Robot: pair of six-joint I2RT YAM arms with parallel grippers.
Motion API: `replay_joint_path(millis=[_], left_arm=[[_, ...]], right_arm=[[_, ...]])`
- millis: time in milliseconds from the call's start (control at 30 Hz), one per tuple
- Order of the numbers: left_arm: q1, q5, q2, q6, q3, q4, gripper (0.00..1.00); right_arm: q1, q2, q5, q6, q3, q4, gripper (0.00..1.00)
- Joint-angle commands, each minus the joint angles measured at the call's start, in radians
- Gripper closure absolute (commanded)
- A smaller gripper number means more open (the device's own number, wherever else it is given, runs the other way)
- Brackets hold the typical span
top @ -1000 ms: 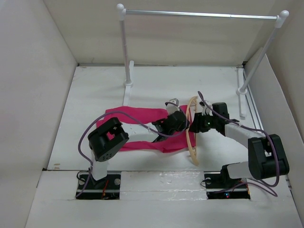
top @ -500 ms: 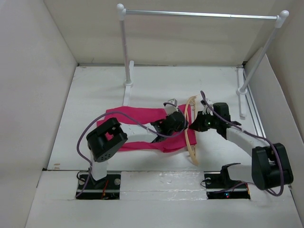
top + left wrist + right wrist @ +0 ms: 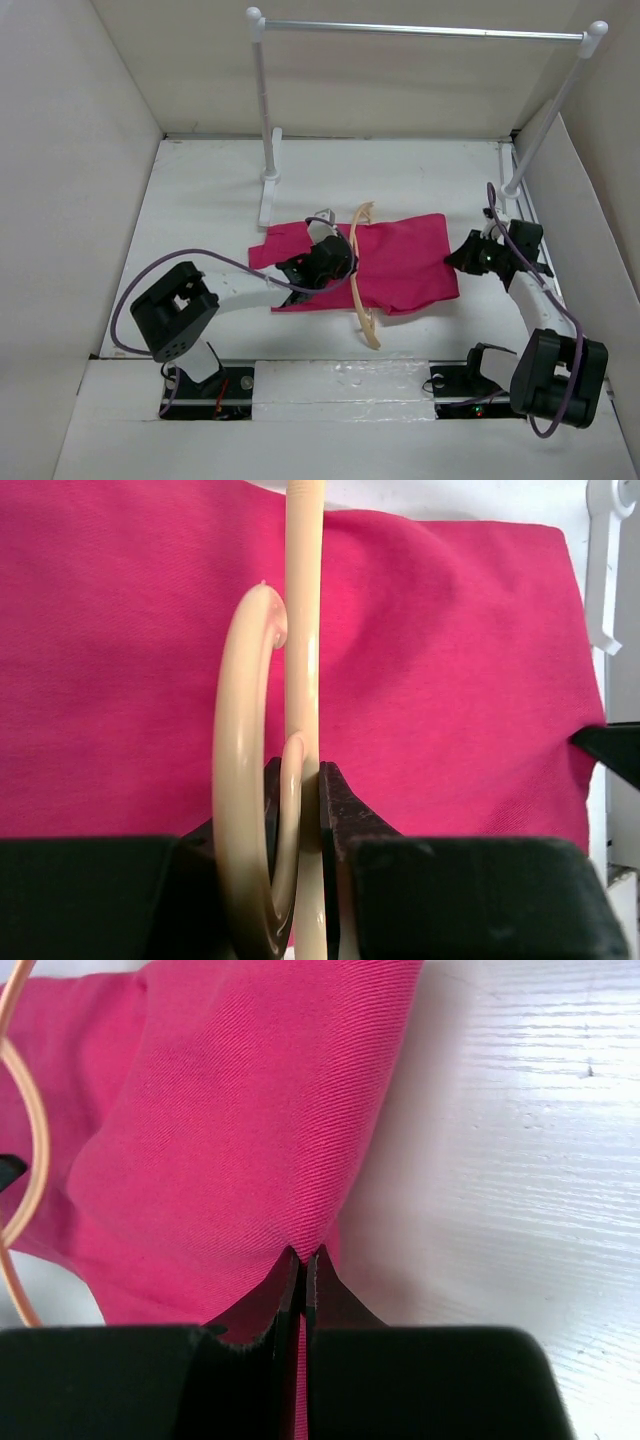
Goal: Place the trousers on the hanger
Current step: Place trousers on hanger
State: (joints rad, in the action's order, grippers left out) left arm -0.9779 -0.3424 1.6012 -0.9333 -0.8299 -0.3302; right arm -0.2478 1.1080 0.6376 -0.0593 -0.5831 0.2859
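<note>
Arms reach in from the near edge of the white counter (image 3: 200, 200). The left arm (image 3: 235, 285) is folded low, its elbow out to the left and its forearm running right toward the middle. The right arm (image 3: 535, 300) rises from its base and stretches away along the right side. The trousers (image 3: 405, 260) lie spread flat at the centre of the counter, in front of the clothes rail (image 3: 420, 32). The hanger (image 3: 358, 275) crosses them from far to near, with pink cloth showing on both sides of it. From above, the left hand (image 3: 325, 262) sits at the hanger's middle and the right hand (image 3: 478, 255) at the right edge of the cloth, but neither grip can be read there. The left wrist camera shows the left hand (image 3: 305, 780) pressed onto the hanger (image 3: 303, 630) beside its hook loop, with the trousers (image 3: 450, 680) filling the background. It is unclear whether the wood rests on the cloth or is held just above it. The right wrist camera shows the right hand (image 3: 303, 1260) pinching a raised fold at the edge of the trousers (image 3: 230, 1130). Bare counter (image 3: 520, 1160) lies to the right, and a thin arc of the hanger (image 3: 37, 1130) shows at the far left.
</note>
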Motion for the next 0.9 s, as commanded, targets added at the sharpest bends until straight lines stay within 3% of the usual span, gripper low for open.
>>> replay_joint_path(millis=[0, 533, 867], left_arm=[[0.019, -0.072, -0.09, 0.086, 0.044, 0.098, 1.0], [0.019, -0.136, -0.164, 0.113, 0.012, 0.172, 1.0], [0.019, -0.168, -0.132, 0.08, -0.058, 0.18, 1.0]], right_arm=[[-0.053, 0.01, 0.042, 0.035, -0.057, -0.036, 1.0], [-0.076, 0.179, 0.062, 0.039, -0.024, -0.139, 1.0], [-0.076, 0.162, 0.053, 0.047, 0.058, -0.119, 1.0]])
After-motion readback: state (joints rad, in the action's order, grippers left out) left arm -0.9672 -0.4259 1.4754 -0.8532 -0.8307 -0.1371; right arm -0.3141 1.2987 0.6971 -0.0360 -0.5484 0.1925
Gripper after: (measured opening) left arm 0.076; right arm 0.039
